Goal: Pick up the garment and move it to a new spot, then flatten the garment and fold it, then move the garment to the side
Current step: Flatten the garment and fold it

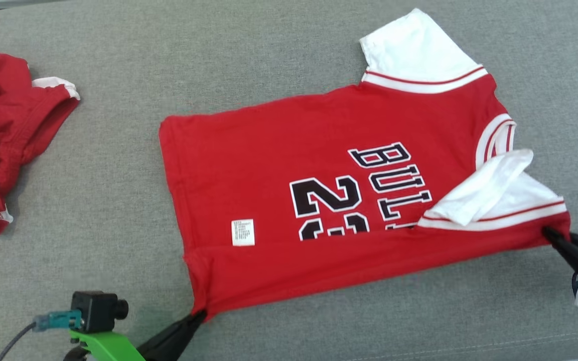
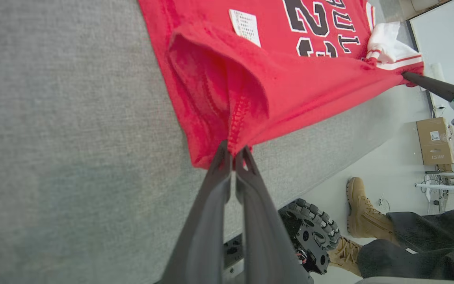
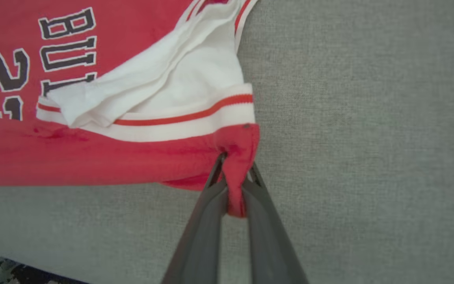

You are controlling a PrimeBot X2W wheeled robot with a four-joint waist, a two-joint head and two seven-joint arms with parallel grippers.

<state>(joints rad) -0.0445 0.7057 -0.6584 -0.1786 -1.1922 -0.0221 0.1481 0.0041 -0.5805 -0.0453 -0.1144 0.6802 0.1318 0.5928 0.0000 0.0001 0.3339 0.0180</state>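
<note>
Shirt (image 1: 279,165) spread on worktop (image 1: 108,165). Our left gripper (image 2: 235,152) clamped on hem corner, right gripper (image 3: 237,173) clamped on sleeve-side corner. We judge fold in hand. Next: lift both corners evenly, carry near edge across.

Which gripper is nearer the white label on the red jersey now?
Left. The left gripper pinches the hem corner of the jersey beside the white label; the right gripper pinches the opposite corner, farther off.
</note>
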